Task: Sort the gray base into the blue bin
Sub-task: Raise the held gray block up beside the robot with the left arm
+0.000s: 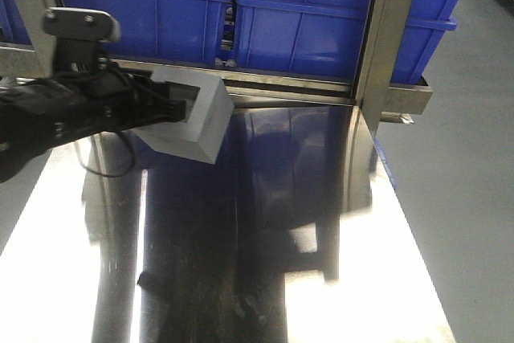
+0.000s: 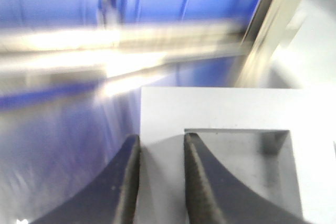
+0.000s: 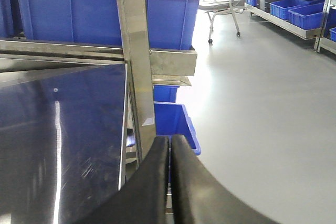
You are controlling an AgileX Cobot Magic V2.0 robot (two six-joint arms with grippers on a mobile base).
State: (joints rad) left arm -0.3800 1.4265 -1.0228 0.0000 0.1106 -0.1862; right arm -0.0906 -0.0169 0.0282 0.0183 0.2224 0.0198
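Left jaws clamp gray base (image 1: 201, 122) wall; base held above counter (image 1: 265, 222), blue bin (image 1: 321, 30) beyond jaws, not yet reached. Pickup done; carry and drop remain. Right jaws closed, empty.

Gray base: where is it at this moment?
In the front view it is at upper left, held by the left gripper over the table, just in front of the blue bins; gray base.

Warehouse — blue crates (image 3: 307, 11) on shelving (image 3: 283, 24)
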